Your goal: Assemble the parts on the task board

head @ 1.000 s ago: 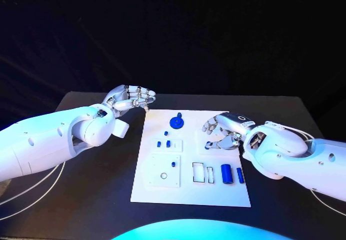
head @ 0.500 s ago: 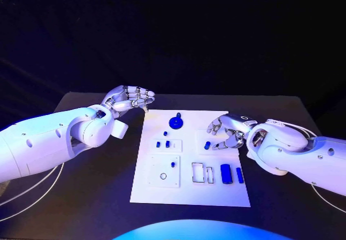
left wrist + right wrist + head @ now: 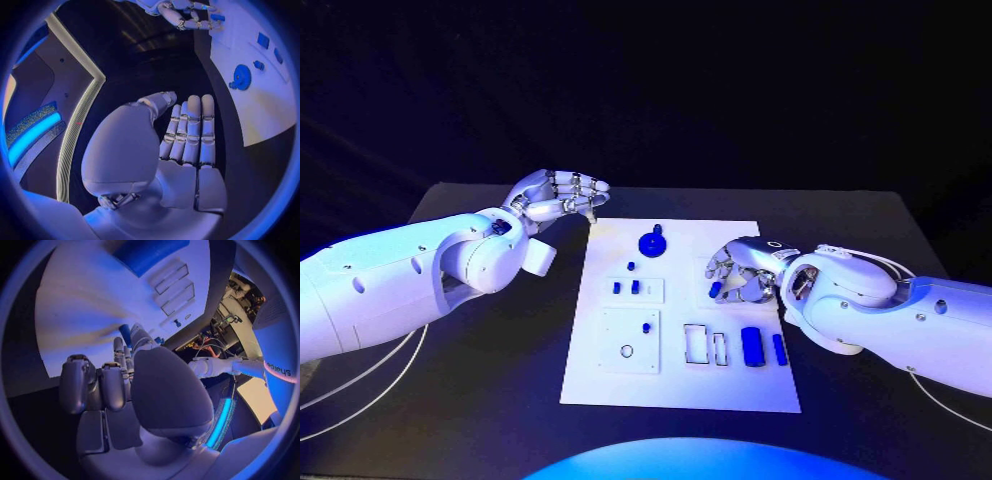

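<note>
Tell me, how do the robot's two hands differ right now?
The left hand hovers off the task board, beyond its far left corner, and holds nothing; the right hand is over the board. The left hand's fingers lie together, while the right hand's curl around a small blue part. Both are silver.

right hand [image 3: 740,270] at small blue part [image 3: 717,291]

White task board [image 3: 678,390], blue parts [image 3: 753,346], black table [image 3: 488,400], silver hands, white arms [image 3: 387,290]
</note>
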Action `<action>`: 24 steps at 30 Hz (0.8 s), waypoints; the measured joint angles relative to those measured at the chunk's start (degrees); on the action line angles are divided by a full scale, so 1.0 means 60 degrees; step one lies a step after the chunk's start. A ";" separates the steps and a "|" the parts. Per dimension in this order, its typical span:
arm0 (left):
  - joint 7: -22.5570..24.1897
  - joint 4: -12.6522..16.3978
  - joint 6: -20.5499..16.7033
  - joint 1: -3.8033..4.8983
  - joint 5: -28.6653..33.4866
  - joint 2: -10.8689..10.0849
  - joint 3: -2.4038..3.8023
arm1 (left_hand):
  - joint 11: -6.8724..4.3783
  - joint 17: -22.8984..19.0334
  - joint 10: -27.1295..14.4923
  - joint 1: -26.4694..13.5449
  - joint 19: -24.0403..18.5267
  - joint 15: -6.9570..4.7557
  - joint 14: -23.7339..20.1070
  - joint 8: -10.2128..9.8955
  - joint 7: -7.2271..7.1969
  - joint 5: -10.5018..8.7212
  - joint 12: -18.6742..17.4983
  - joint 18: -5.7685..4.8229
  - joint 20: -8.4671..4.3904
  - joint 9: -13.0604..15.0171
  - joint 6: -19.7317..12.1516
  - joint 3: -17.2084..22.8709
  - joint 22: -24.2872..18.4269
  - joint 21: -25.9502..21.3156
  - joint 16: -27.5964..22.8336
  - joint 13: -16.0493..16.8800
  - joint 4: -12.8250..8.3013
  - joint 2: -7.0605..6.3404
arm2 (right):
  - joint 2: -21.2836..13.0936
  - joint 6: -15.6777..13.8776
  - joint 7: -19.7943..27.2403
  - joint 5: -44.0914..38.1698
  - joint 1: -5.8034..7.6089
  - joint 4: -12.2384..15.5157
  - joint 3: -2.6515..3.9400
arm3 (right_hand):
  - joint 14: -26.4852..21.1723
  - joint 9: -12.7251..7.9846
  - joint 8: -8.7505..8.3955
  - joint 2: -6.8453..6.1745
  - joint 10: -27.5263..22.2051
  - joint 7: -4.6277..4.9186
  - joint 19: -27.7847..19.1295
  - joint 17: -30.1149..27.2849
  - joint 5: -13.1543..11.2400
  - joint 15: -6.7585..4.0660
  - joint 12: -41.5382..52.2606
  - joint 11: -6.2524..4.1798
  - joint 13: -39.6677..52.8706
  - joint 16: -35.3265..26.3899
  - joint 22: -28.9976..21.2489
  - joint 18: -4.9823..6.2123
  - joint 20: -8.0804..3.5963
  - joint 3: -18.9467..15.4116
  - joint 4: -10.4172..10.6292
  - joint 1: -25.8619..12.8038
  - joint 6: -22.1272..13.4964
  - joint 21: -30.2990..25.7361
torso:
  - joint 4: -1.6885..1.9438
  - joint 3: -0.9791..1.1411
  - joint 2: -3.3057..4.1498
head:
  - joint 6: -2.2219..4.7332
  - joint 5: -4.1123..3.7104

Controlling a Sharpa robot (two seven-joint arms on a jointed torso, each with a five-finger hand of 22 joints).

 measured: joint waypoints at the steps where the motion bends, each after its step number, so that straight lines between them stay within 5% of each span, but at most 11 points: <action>1: -0.0001 0.0000 0.0000 0.0000 0.0000 0.0000 0.0000 | 0.0000 0.0000 0.0000 0.0000 0.0000 0.0000 0.0000 0.0000 0.0000 0.0000 0.0000 0.0000 0.0000 0.0000 0.0000 0.0000 0.0000 0.0000 0.0000 0.0000 0.0000 0.0000 | 0.0013 0.0000 0.0004 -0.0006 -0.0003 -0.0011 -0.0002 | -0.0021 -0.0011 -0.0022 0.0000 0.0085 0.0007 0.0009 -0.0012 -0.0039 -0.0021 -0.0081 -0.0001 -0.0009 0.0000 0.0000 0.0000 -0.0009 0.0102 0.0001 0.0000 0.0021 0.0000 | -0.0001 0.0000 0.0000 | -0.0005 -0.0003; 16: -0.0018 -0.0008 -0.0002 0.0000 0.0004 -0.0006 0.0000 | 0.0000 0.0001 0.0001 0.0000 0.0000 0.0000 0.0000 -0.0001 0.0000 0.0000 0.0000 0.0000 0.0000 0.0000 0.0000 0.0000 0.0000 0.0000 0.0000 0.0001 0.0000 0.0000 | 0.0104 -0.0010 0.0037 -0.0194 -0.0027 -0.0053 -0.0008 | 0.0013 -0.0061 -0.0065 -0.0253 0.1159 0.0036 -0.0013 -0.0072 -0.0201 -0.0124 -0.0959 -0.0152 0.0011 -0.0004 -0.0002 0.0000 -0.0102 0.2123 -0.0038 -0.0354 0.0712 0.0147 | -0.0005 0.0000 -0.0003 | -0.0029 0.0002; 24: -0.0033 -0.0011 0.0000 0.0000 0.0004 -0.0010 -0.0001 | 0.0000 0.0002 0.0001 0.0000 0.0000 0.0000 0.0000 -0.0001 0.0000 0.0000 0.0000 0.0000 0.0000 0.0000 0.0000 0.0001 0.0001 0.0000 0.0000 0.0001 0.0000 0.0000 | 0.0160 -0.0020 0.0034 -0.0357 -0.0048 -0.0083 -0.0008 | 0.0013 0.0092 0.0203 -0.0333 0.1417 0.0025 -0.0024 -0.0037 -0.0424 -0.0124 -0.1178 -0.0098 0.0025 -0.0007 -0.0003 0.0000 -0.0113 0.3310 -0.0287 -0.0476 0.1338 0.0265 | -0.0005 0.0004 0.0000 | -0.0039 0.0001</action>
